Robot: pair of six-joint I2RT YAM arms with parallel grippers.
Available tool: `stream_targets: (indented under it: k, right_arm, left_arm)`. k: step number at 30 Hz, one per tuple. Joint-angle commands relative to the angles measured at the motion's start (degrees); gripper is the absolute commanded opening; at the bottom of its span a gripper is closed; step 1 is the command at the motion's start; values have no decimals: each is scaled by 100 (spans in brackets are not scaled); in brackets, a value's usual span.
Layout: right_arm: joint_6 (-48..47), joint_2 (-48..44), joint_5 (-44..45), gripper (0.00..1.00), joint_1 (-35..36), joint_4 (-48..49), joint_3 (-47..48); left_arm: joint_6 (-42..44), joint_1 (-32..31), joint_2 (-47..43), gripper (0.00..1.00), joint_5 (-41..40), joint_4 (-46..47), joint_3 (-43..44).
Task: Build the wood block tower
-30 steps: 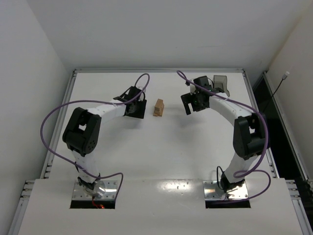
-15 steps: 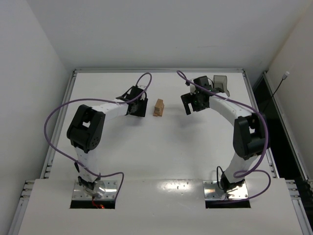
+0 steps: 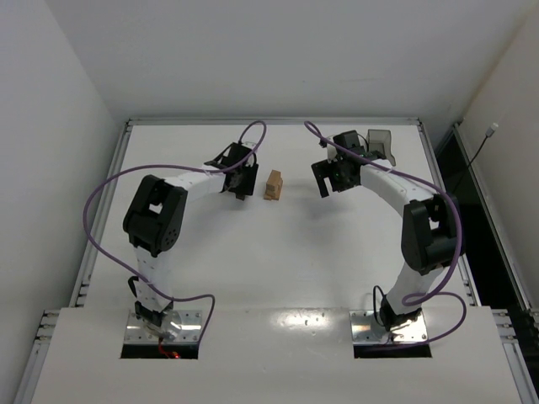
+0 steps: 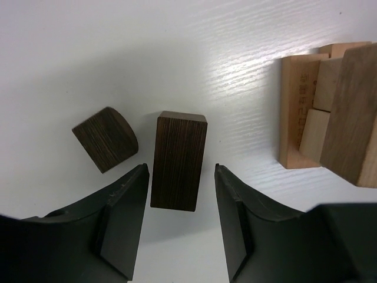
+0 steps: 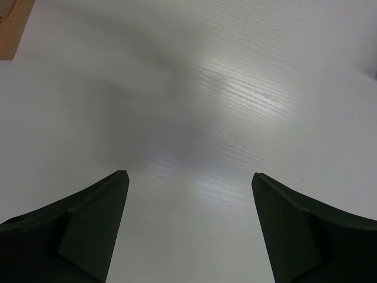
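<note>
The tower (image 3: 274,185) is a small stack of light tan blocks with a brown piece, standing mid-table; in the left wrist view the tower (image 4: 321,112) is at the right edge. My left gripper (image 3: 244,181) sits just left of it. In its wrist view a dark brown bar (image 4: 178,159) lies on the table between the jaws of the left gripper (image 4: 180,171), with a gap on each side. A dark rounded block (image 4: 106,138) lies left of the bar. My right gripper (image 3: 324,178) hovers right of the tower, and the right gripper (image 5: 189,175) is open and holds nothing.
A translucent grey tray (image 3: 381,145) stands at the back right, behind the right arm. Purple cables loop above both arms. A corner of a tan block (image 5: 12,29) shows at the top left of the right wrist view.
My left arm has swung right, bringing its gripper closer to the tower, and its jaws have narrowed slightly. The right arm has not moved.
</note>
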Motion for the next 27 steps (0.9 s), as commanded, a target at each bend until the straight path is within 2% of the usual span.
stream_targets:
  k: [1, 9, 15, 21, 24, 25, 27]
  right_arm:
    - [-39, -7, -66, 83, 36, 76, 156]
    - [-39, 46, -66, 83, 36, 76, 156]
    - [-39, 46, -66, 83, 36, 76, 156]
    - [-39, 46, -66, 83, 36, 76, 156]
    - [-39, 46, -66, 83, 36, 76, 208]
    - [-39, 46, -66, 83, 36, 76, 208]
    - [-39, 46, -66, 83, 36, 76, 208]
  left_arm:
    - [88, 12, 81, 45, -23, 130, 270]
    - [193, 12, 134, 37, -23, 25, 323]
    - [193, 65, 186, 37, -23, -29, 323]
    - [193, 65, 186, 31, -23, -29, 323]
    - [193, 65, 134, 23, 30, -29, 323]
    - [193, 117, 134, 12, 30, -89, 323]
    - [193, 118, 82, 3, 30, -151, 323]
